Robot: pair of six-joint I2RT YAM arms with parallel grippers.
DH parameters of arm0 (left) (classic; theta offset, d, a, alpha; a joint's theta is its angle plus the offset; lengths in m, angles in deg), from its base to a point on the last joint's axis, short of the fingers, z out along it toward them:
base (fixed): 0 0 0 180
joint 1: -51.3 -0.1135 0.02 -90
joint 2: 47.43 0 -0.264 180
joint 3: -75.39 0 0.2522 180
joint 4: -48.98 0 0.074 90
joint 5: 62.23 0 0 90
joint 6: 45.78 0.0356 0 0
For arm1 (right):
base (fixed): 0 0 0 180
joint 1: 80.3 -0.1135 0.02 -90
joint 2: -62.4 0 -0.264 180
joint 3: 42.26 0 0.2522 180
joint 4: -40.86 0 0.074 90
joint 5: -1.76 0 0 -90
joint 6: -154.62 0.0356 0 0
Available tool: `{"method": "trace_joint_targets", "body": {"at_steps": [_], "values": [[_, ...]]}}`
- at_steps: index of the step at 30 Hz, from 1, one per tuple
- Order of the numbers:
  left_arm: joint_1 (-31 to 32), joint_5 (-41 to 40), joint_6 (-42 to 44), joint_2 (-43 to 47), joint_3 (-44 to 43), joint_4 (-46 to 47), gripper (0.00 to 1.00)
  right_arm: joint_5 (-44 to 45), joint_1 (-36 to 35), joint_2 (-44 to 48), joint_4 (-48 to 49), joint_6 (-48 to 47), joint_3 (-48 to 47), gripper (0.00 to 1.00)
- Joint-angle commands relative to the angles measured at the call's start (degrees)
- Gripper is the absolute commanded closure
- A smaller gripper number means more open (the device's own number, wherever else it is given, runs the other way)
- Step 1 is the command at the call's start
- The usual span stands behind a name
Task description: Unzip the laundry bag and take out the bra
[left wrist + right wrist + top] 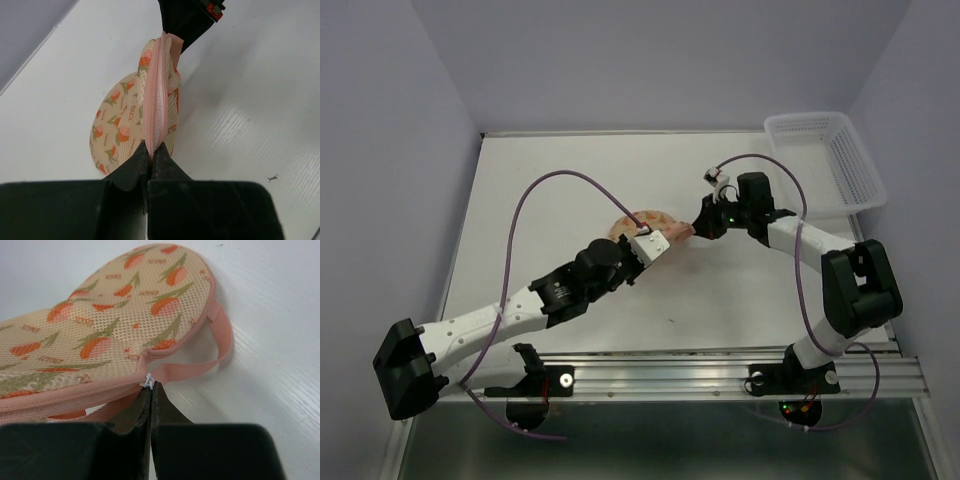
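White table (570, 180), pale lilac walls behind. The left gripper (150, 151) is shown closed, its fingertips pinched on the pink zip edging (156, 100) at one end of the laundry bag (122, 120). The right gripper (151, 388) is closed on the opposite end, at the white zip pull (146, 381), just beside a pink loop (223, 335). The bag is held between both grippers at mid-table. A white lattice basket (865, 170) stands well apart, at the far right corner.

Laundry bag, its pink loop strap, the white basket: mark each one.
laundry bag (115, 315), right wrist view, printed mesh face.
pink loop strap (225, 335), right wrist view, outer bend.
white basket (855, 170), top external view, lattice side wall.
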Motion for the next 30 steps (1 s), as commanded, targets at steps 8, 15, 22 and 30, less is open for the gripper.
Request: {"method": "trace_joint_targets", "body": {"at_steps": [8, 15, 22, 30], "values": [[-3.34, -11.98, -14.5, -3.53, 3.62, 12.16, 0.75, 14.05, 3.94, 12.8, 1.04, 1.74, 2.09, 0.99], [-11.62, -4.94, -17.69, -6.08, 2.92, 10.32, 0.16, 18.35, -0.71, 16.4, -2.99, 2.02, 2.09, 0.99], [-11.53, 0.5, -18.13, -9.33, -1.55, 5.93, 0.01, 24.93, -7.65, 17.29, -4.93, 5.79, 0.86, 0.99], [-6.61, 4.82, -18.75, -10.83, -6.48, 4.08, 0.01, 29.43, -11.87, 16.41, -5.55, 8.43, -0.99, 0.99]]}}
